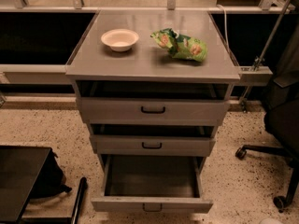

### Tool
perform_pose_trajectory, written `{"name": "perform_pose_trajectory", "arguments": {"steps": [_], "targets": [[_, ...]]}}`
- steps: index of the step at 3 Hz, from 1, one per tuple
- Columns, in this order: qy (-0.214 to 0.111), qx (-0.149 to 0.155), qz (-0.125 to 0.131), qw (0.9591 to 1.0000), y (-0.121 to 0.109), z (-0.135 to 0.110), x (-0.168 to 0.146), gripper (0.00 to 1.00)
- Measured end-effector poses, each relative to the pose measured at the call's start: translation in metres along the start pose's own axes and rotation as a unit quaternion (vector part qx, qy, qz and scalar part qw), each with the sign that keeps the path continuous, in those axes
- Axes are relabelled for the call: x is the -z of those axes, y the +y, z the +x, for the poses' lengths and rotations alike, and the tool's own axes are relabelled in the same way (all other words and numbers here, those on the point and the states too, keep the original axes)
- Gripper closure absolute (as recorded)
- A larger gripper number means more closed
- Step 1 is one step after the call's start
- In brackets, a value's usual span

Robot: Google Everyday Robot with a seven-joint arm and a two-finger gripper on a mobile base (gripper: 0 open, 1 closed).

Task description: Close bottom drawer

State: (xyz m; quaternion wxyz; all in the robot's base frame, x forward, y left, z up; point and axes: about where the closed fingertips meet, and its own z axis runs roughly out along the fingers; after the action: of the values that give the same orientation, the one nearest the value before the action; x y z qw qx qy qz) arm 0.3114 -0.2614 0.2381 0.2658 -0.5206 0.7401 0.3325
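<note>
The grey metal cabinet (153, 64) stands in the middle of the camera view. Its bottom drawer (152, 205) is pulled far out toward me, and its inside (152, 176) looks empty. The low flat front has a small dark handle (152, 207) at its middle. The middle drawer (152, 145) and the top drawer (153, 110) each stick out a little, with dark gaps above them. The gripper is not in view.
A white bowl (120, 39) and a green snack bag (180, 44) lie on the cabinet top. A black office chair (280, 120) stands at the right. A dark flat panel (18, 181) and a black bag (49, 178) are on the speckled floor at lower left.
</note>
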Motion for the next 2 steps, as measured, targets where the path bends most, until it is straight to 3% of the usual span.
{"name": "perform_pose_trajectory", "arguments": {"steps": [1,2], "targets": [[0.012,-0.015,-0.002,0.9998,-0.0082,0.0165,-0.0144,0.0],[0.012,-0.015,-0.002,0.9998,-0.0083,0.0165,-0.0145,0.0]]}}
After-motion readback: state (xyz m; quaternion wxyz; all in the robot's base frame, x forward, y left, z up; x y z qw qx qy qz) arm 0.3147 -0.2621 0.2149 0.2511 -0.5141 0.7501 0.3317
